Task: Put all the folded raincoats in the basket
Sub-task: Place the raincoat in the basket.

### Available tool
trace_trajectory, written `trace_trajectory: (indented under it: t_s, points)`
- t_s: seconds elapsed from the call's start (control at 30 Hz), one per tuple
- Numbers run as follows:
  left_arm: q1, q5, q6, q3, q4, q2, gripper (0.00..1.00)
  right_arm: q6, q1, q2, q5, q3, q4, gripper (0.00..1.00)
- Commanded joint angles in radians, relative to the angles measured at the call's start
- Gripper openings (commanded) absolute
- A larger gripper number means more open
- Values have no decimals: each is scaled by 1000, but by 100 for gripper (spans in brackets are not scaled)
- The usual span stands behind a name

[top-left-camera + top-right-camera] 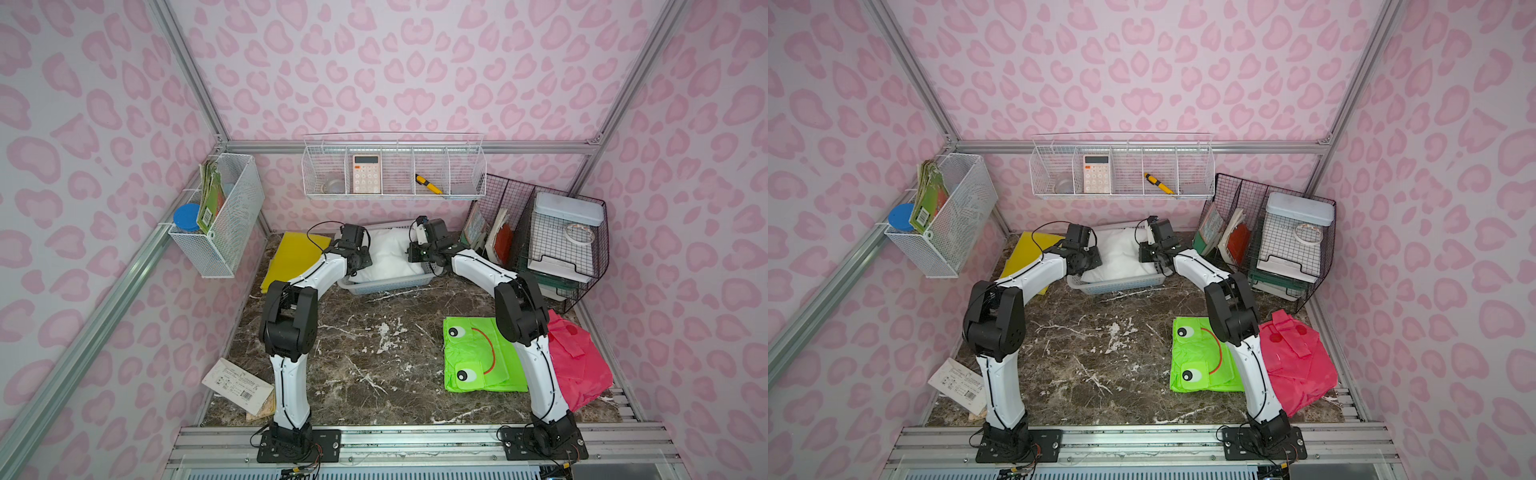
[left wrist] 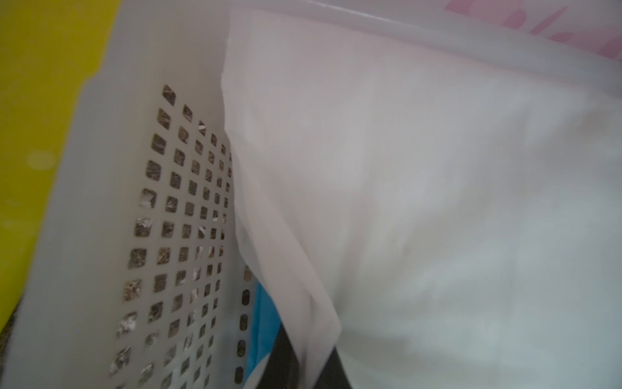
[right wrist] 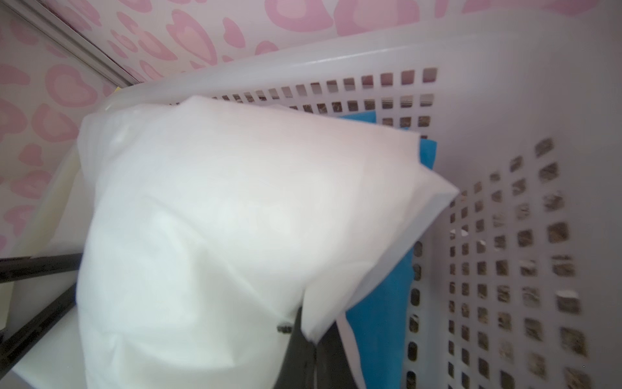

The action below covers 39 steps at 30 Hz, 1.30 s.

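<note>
The folded raincoat (image 1: 390, 255) (image 1: 1121, 257) is white and hangs between both grippers over the basket (image 1: 390, 286) (image 1: 1121, 286), a white perforated tray at the back middle of the table. My left gripper (image 1: 366, 264) (image 2: 313, 370) is shut on the raincoat (image 2: 437, 202) at one corner, beside a slotted basket wall (image 2: 117, 202). My right gripper (image 1: 411, 254) (image 3: 314, 357) is shut on the opposite corner of the raincoat (image 3: 218, 219), inside the basket (image 3: 505, 168). Something flat and blue (image 3: 380, 303) (image 2: 266, 323) lies in the basket under the raincoat.
A yellow folded sheet (image 1: 295, 257) lies left of the basket. A green frog raincoat (image 1: 478, 353) and a pink one (image 1: 577, 361) lie at the front right. Black wire file holders (image 1: 540, 241) stand at the back right. White wire racks (image 1: 392, 170) (image 1: 220, 212) hang on the walls. A paper packet (image 1: 237, 384) lies front left.
</note>
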Motion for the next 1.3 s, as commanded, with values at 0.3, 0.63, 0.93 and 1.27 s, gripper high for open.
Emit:
trace_trajectory:
  t_s: [0.3,0.63,0.93,1.27]
  points:
    - [1,-9,-50,58,-91,27,31,6,2,5,7,23,-39,26]
    - [2,-12,-63,98,-216,-69,54,-3,2,-118,40,-10,-32,64]
    - [2,137,-23,78,-106,-127,65,-2,11,-177,-17,-63,44,72]
    - [2,278,-45,241,-117,91,67,38,23,33,-83,134,-1,71]
